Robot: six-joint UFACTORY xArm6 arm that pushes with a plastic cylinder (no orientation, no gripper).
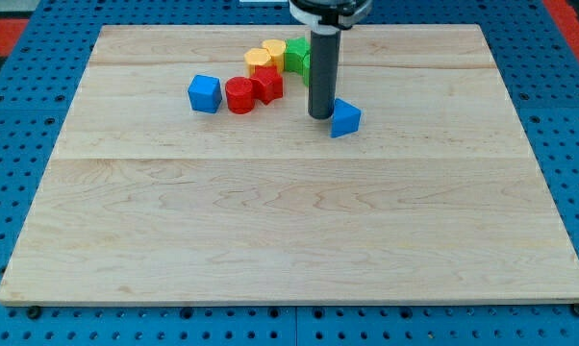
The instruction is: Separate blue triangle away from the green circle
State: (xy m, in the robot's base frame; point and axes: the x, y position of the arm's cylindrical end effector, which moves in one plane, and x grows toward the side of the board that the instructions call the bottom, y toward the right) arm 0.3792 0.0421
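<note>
Right now our blue triangular block (pixel 345 117) lies on the pale wooden board (pixel 289 221), in the board's upper half and a little to the view's right of its middle line. We take this block as our landmark. Our tip (pixel 320 116), the lower end of the straight dark rod, stands just at its left edge, touching it or very nearly so; we cannot tell which. The rod has no jaws to part or close, and it clamps nothing; it only rests its end at the board's surface beside the block. Up and to the left of the blue triangle, partly hidden behind the rod, sits a green block (pixel 298 54), whose shape we cannot make out fully because the rod covers its right side. It is apart from the triangle, with the rod between them. Farther left of the triangle, and touching another, star-like green block, are two yellow blocks (pixel 265 55), one looking round and flat. Below those, still up-left of the triangle, lie a red star-like block (pixel 268 84) and a red round cylinder (pixel 239 95), pressed against each other. Farthest left of the triangle, at nearly the same height, stands a blue cube (pixel 204 93), just beside the red cylinder. Around the board we see a blue perforated table (pixel 20 144).
</note>
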